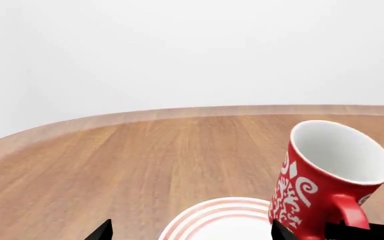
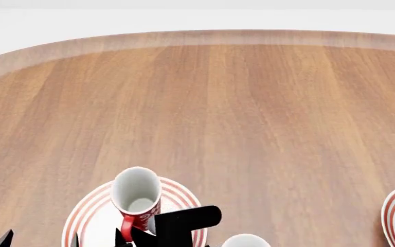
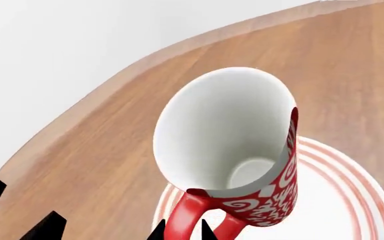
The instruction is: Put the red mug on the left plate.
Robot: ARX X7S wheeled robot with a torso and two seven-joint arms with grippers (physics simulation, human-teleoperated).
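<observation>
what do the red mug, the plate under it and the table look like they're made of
Red mug: looks like glazed ceramic, with a smooth white inside and printed white swirls.
Left plate: likely the same, glossy white with red rings.
Table: wood or wood-look laminate, matte, with visible grain.

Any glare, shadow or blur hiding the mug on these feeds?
Head view: flat, even light, red mug sharp over the left plate, no clear shadow. Left wrist view: mug crisp, no glare. Right wrist view: mug looms large and stretched by closeness, yet in focus.
</observation>
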